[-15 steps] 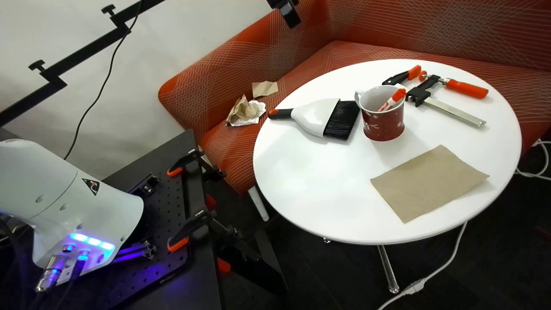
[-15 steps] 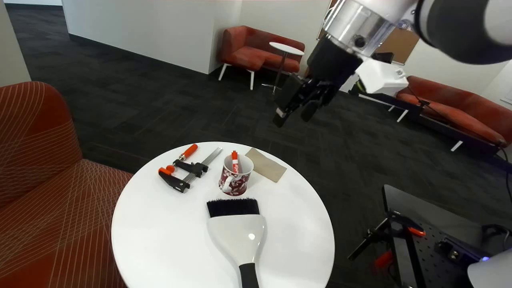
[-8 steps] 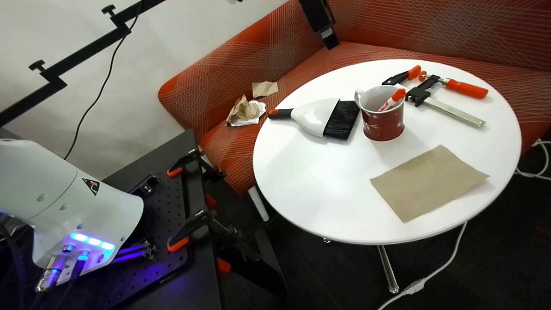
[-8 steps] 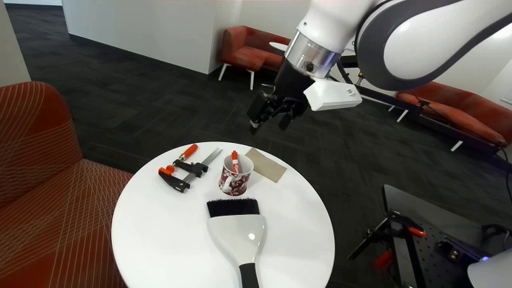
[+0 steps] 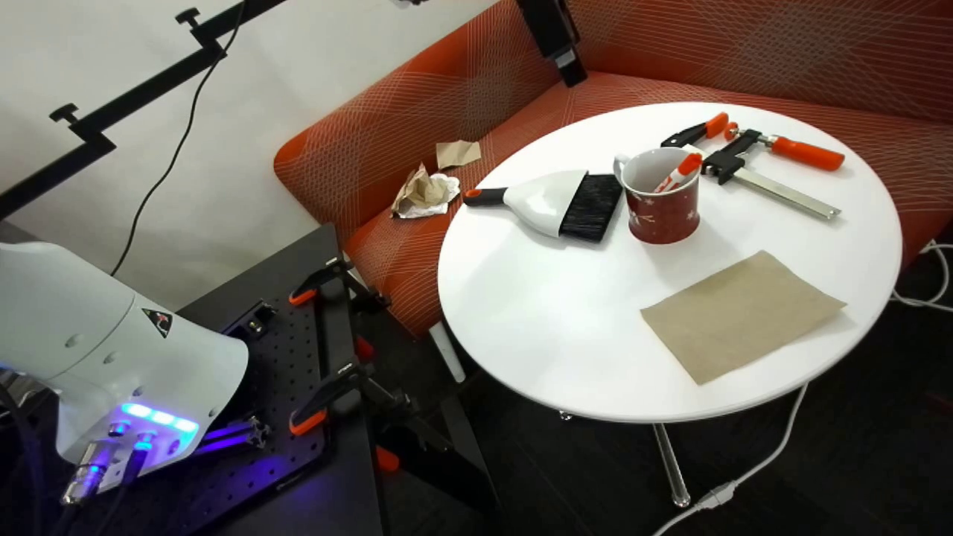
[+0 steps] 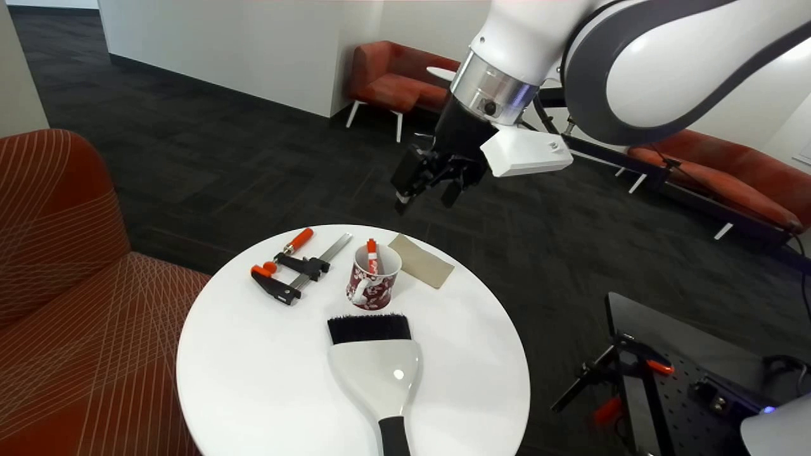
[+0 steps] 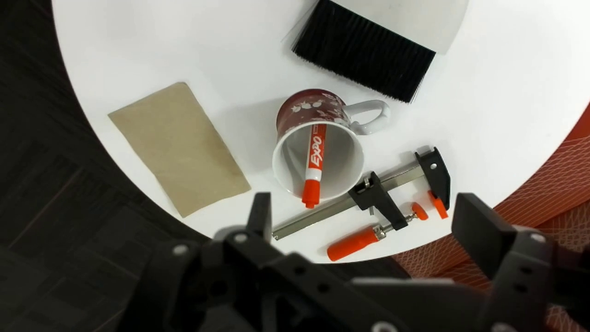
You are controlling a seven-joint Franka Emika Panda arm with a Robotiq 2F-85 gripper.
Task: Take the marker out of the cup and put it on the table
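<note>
Tilted marker (image 7: 315,161) risks taking the cup (image 7: 298,109) along

The slim marker leans inside the glossy cup, its orange-red cap jutting past the pale rim. A low or off-centre grip could catch the curved wall and tip the cup; a loose one could let the smooth barrel slip back. The gripper (image 7: 363,210) hangs well apart, fingers spread wide, holding nothing. Near the cup lies a metal-barred, orange-handled clamp (image 7: 374,196), which a finger might knock. Farther out on the white table (image 7: 230,64) lie a black-bristled brush (image 7: 366,53) and matte brown paper (image 7: 179,150).
</note>
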